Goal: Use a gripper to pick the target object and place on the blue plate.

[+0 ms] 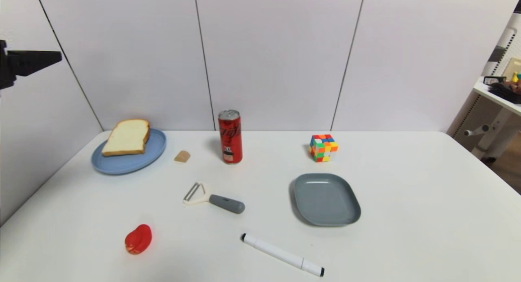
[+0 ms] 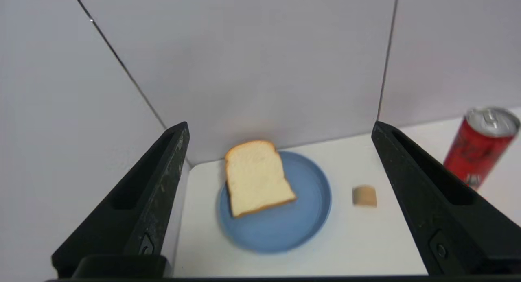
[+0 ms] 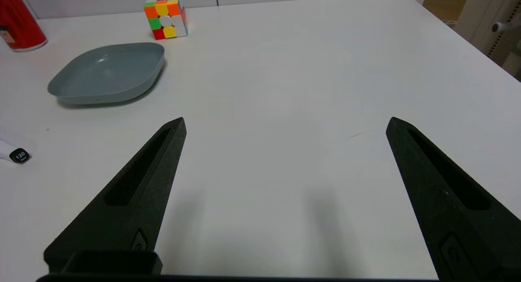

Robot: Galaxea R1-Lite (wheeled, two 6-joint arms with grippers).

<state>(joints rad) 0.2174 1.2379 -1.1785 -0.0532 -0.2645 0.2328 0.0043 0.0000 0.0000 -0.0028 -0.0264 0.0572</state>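
Left gripper (image 2: 281, 129), black pointed fingers spread wide and holding nothing, raised well above and apart from round light-blue plate (image 1: 122, 165). Cream-faced, brown-crusted slice of toast bread (image 1: 127, 138) lying on plate's far part, one edge overhanging rim beside wall; framed between fingers in left wrist view. Placement step judged complete; next move calls only for retreat clear of plate. Right gripper (image 3: 285, 123) likewise wide open and empty, low over white table (image 3: 285, 70), well apart from plate.
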